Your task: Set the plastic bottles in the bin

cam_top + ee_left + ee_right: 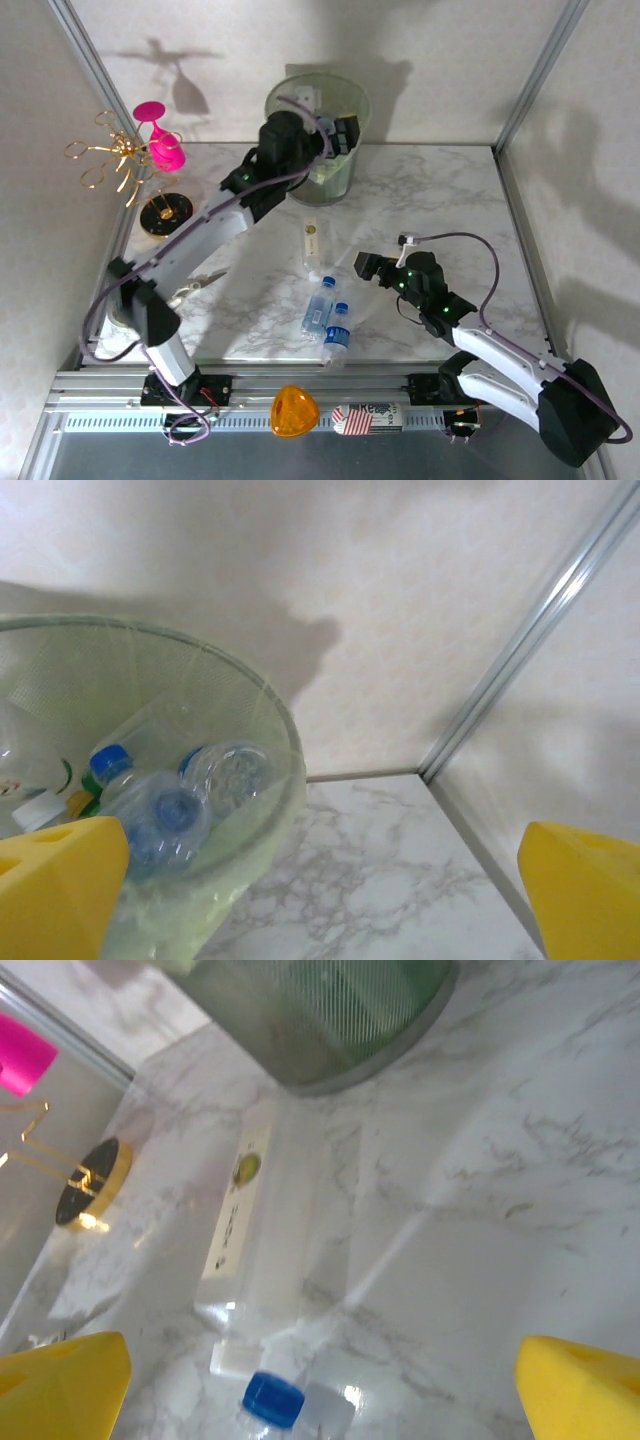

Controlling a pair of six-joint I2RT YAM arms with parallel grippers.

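Non-task items, marble table [440, 200]
Far left of me: pink goblet [160, 135] beside gold wire ornament [112, 160], black-and-gold disc [166, 212] just nearer; orange item [294, 411] at front rail [110, 383].

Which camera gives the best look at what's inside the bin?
Left wrist: it looks over the rim of the bin at bottles lying inside. In top external the left arm covers much of the bin's opening. Right wrist catches its ribbed outer wall, not the inside.
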